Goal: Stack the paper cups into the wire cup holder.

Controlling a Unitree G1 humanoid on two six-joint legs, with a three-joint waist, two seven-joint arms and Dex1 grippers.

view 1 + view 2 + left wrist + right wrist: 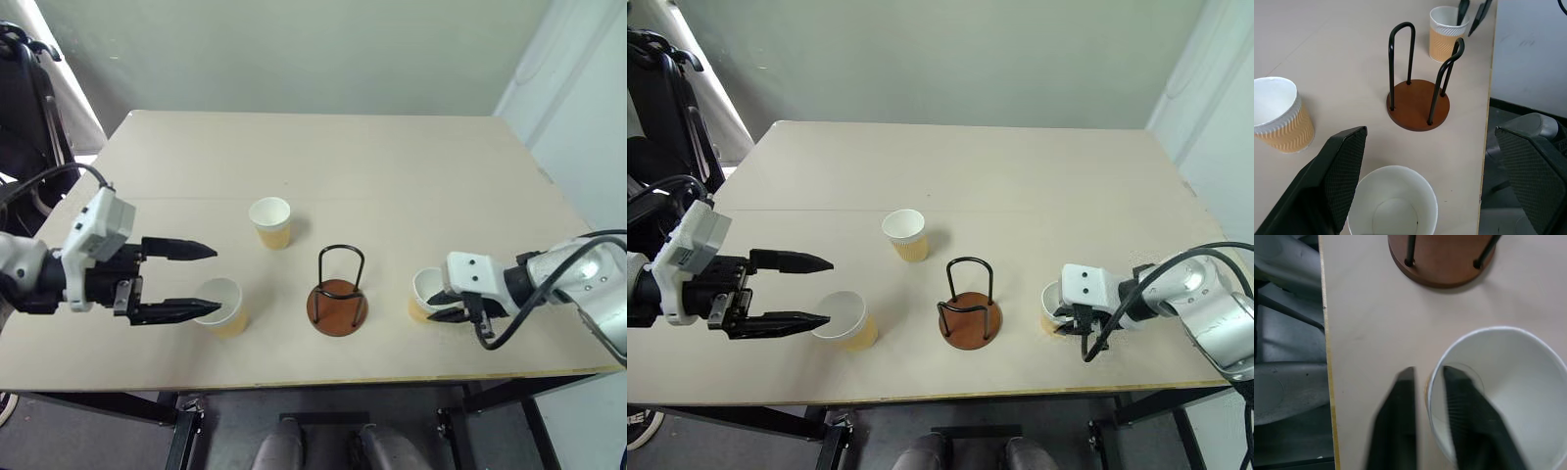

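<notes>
The right gripper (449, 305) is clenched on the rim of a paper cup (425, 294) just right of the wire cup holder (339, 294) — one finger inside. Lift straight up, keep it level, then lower between the loops. The left gripper (201, 280) hangs wide by another cup (220, 305) — idle.

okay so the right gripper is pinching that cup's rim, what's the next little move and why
Probably lift it straight up. The right gripper is shut on the wall of the right cup, one finger inside, one outside, and the cup sits on the table beside the empty wire cup holder.
</notes>
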